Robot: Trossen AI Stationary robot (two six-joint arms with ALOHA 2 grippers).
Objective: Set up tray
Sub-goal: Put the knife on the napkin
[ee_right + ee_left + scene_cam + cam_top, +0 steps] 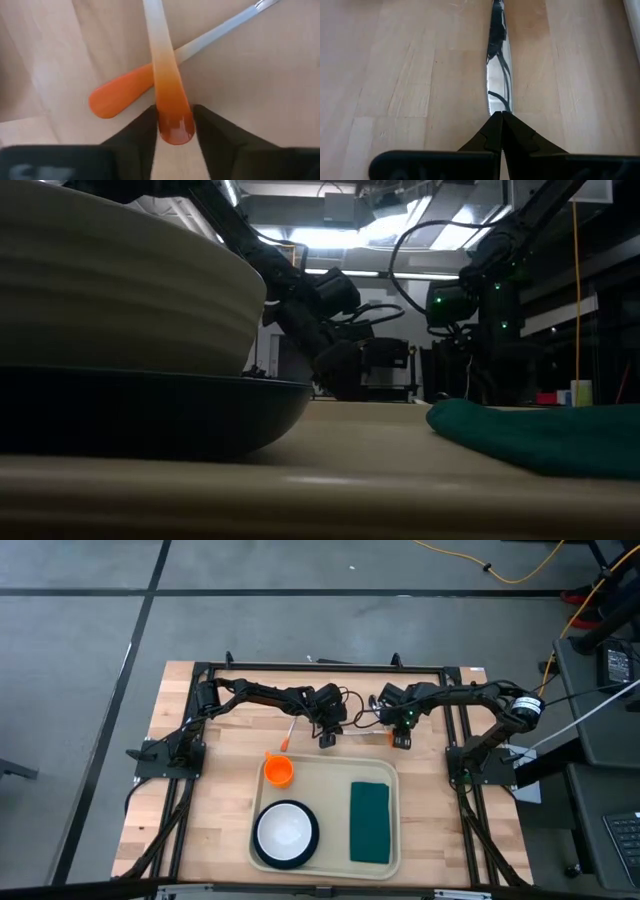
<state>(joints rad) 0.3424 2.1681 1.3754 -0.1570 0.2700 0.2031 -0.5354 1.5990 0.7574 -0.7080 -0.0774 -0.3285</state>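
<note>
The right pincer [175,131] is closing its fingers around the orange handle end of a utensil [167,85], which is crossing over a second orange-handled utensil [125,92] on the worktop [260,75]; it should be squeezing squarely so only the upper piece lifts. Just beside it, the left pincer [501,131] is sitting shut against a knife blade [497,75]. Beyond both, the tray [310,768] is lying nearer the worktop's front edge.
</note>
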